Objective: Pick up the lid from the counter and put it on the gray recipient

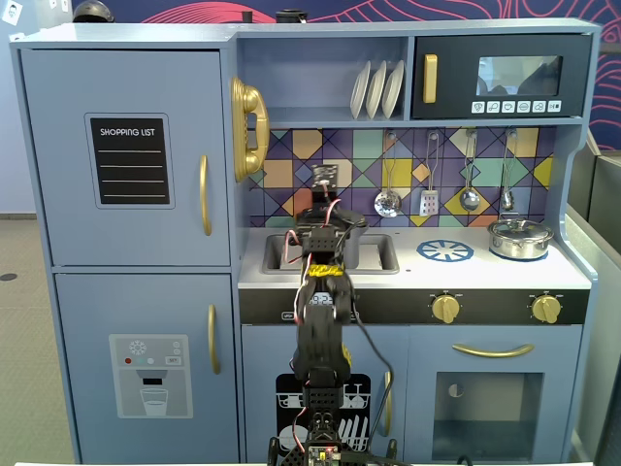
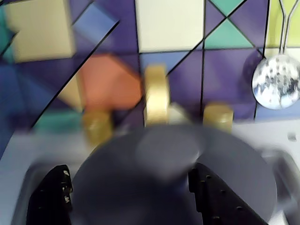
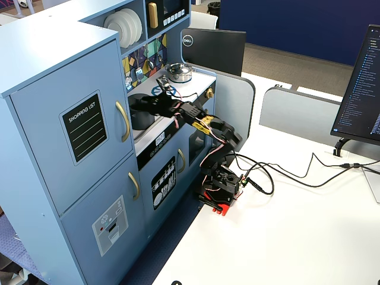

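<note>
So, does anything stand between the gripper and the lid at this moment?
Nothing visible does. In the blurred wrist view, the lid lies directly in front of the gripper, with its knob between the spread fingers. The gold faucet stands behind the lid, out of the path.

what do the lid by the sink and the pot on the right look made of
The lid looks like matte dark-gray plastic or coated metal: flat tone, no glints, though it is blurred. The steel pot looks like polished metal, with bright mirror-like highlights.

Blue toy kitchen (image 1: 126, 165), white desk (image 3: 309, 237), navy partition wall (image 3: 297, 24)
</note>
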Robot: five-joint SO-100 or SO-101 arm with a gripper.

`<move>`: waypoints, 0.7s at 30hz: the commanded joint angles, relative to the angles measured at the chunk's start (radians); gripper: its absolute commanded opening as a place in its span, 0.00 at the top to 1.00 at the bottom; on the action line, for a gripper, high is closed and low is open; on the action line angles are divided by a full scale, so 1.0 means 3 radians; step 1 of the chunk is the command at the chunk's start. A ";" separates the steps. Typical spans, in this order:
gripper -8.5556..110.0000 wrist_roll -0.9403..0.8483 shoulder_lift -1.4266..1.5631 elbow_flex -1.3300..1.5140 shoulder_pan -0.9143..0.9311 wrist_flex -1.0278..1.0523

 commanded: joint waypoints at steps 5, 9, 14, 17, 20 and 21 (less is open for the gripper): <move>0.75 -0.0107 0.1698 0.0353 0.0061 0.1524; 0.81 -0.0072 0.2373 0.0598 0.0015 0.2577; 0.91 0.0000 0.2920 0.1243 0.0010 0.3411; 0.93 0.0256 0.2920 0.1728 0.0015 0.3431; 0.93 0.0184 0.2920 0.2408 -0.0015 0.3073; 0.93 0.0215 0.2920 0.2659 -0.0015 0.2858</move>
